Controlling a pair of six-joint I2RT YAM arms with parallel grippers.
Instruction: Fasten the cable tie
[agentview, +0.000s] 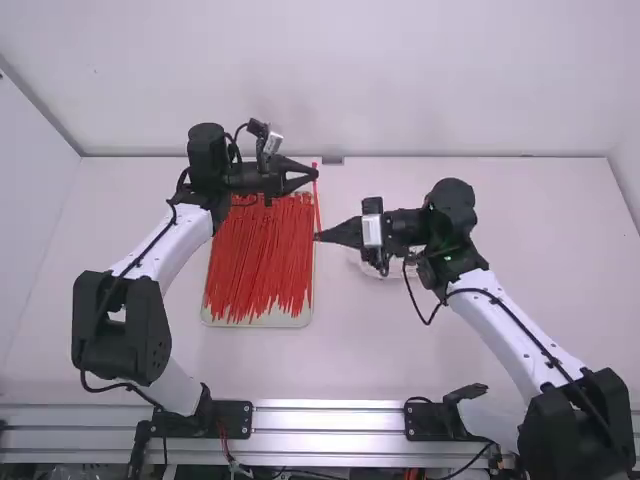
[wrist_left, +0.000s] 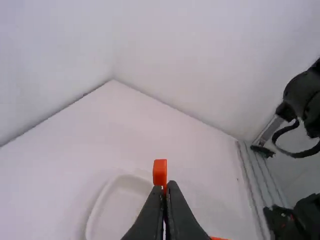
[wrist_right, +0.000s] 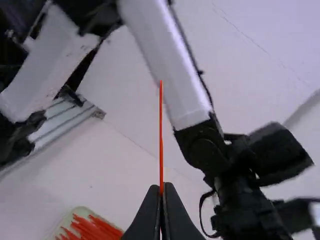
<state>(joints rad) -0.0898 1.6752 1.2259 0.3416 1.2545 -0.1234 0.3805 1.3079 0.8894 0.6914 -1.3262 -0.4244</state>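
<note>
Cable tie (agentview: 317, 205), red, one: bent between both grippers, along the right edge of the tray (agentview: 260, 323).
Left gripper (agentview: 312, 175): clenched on the tie's head end, over the tray's far right corner.
Right gripper (agentview: 320, 237): clenched on the strap, just beside the tray's right edge.
Tray: heaped with loose red ties (agentview: 260, 255).

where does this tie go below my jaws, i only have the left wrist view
Observer: The tie bends round from the left jaws to the right jaws, which are shut on its tail.
Operator: looped yet
Observer: No. The strap is bent, and the tail is not yet through the head.
Operator: anything under it
Observer: A pile of red ties on a tray, beside the right jaws.
</note>
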